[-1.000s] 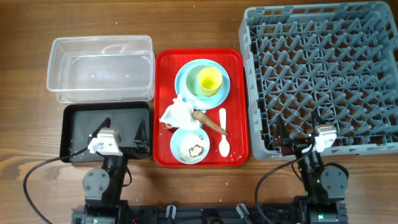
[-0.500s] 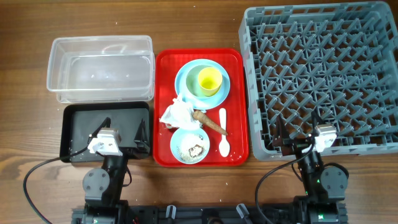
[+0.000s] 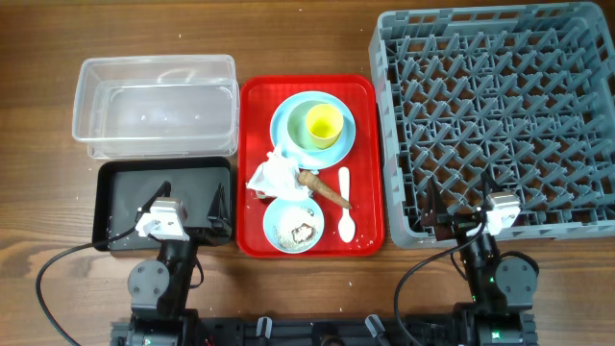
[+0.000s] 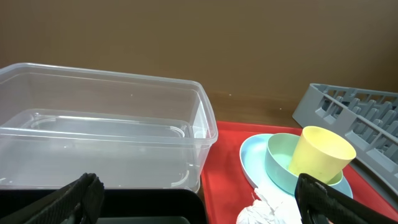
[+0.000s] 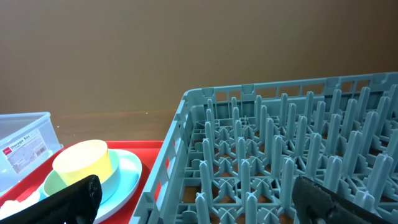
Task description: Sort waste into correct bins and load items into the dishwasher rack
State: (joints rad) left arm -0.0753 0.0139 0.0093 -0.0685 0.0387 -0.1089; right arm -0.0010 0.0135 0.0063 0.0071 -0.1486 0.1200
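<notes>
A red tray holds a light-blue plate with a bowl and yellow cup stacked on it. In front lie a crumpled white tissue, a brown stick, a white spoon and a second bowl with crumbs. The clear tub and black tray sit left; the grey rack sits right. My left gripper is open over the black tray. My right gripper is open over the rack's front edge. Both are empty. The red wrapper is not visible.
Bare wooden table surrounds everything. In the left wrist view the clear tub fills the left and the yellow cup stands right. In the right wrist view the rack's pegs lie ahead.
</notes>
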